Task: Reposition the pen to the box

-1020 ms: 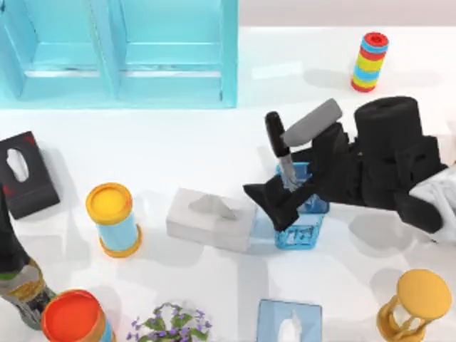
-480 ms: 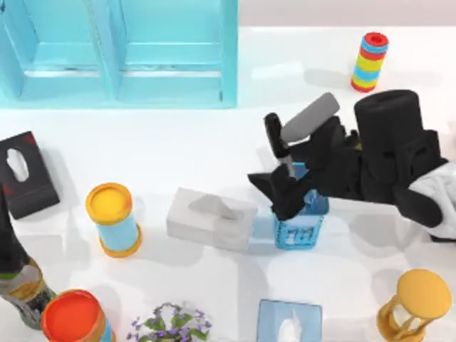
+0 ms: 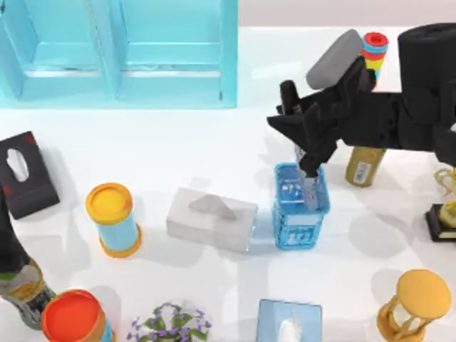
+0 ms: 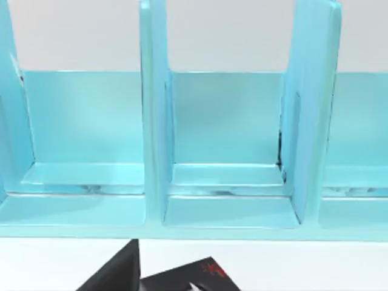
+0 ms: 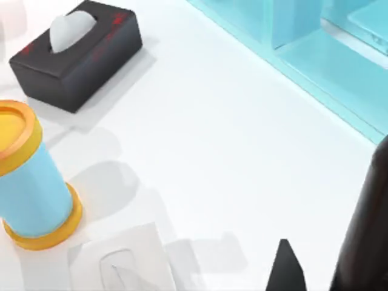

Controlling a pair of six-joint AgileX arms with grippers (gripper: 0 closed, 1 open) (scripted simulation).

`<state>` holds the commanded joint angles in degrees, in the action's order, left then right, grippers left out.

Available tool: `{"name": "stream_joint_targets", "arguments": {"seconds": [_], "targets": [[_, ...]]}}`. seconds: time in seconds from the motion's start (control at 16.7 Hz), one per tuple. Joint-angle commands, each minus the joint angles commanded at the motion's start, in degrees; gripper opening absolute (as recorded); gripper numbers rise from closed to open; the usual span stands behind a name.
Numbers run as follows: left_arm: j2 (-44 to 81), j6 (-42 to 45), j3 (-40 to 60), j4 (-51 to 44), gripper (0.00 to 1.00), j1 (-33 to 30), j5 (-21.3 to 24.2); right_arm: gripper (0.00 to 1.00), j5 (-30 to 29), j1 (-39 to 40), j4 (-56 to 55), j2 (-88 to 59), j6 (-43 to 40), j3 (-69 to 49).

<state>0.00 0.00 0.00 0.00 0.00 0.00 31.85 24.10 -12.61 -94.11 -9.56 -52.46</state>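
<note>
My right gripper [image 3: 305,141] is up near the back of the table, right of the middle. It is squeezed tight on the pen [image 3: 288,97]. The pen's black cap sticks up above the fingers. Its grey part slants down to the open top of the little blue box [image 3: 299,228]. I cannot tell if the tip touches the box.

Lots of things stand around the box. A white tissue box [image 3: 211,217] lies just beside it on the left. An olive bottle [image 3: 364,166] stands near it on the right, partly under the arm. A stack of bright rings [image 3: 373,55] stands at the back, behind the arm. A gold trophy [image 3: 446,208] is at the right edge, and a yellow hourglass [image 3: 416,306] stands at the front right. A light blue tissue box [image 3: 288,322] lies at the front. Nothing covers the top of the blue box but the pen.

The right wrist view shows the left part of the table from above: a black tissue box [image 5: 79,51], a blue can with a yellow lid [image 5: 29,179] and a corner of the big blue shelf [image 5: 315,42].

My left arm is parked on the left. The left wrist view looks straight into the shelf's open parts, which the top view sees from above.
</note>
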Motion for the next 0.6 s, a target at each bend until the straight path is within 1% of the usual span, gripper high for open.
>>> {"name": "stream_joint_targets", "arguments": {"seconds": [0.36,0.6], "targets": [[0.00,0.00,0.00,0.00,1.00,0.00,0.00,0.00,7.57,-10.75,20.02,8.40,-8.29,-5.51],[0.00,0.00,0.00,0.00,1.00,0.00,0.00,0.00,10.17,-19.21,33.15,12.65,-11.52,-7.24]]}}
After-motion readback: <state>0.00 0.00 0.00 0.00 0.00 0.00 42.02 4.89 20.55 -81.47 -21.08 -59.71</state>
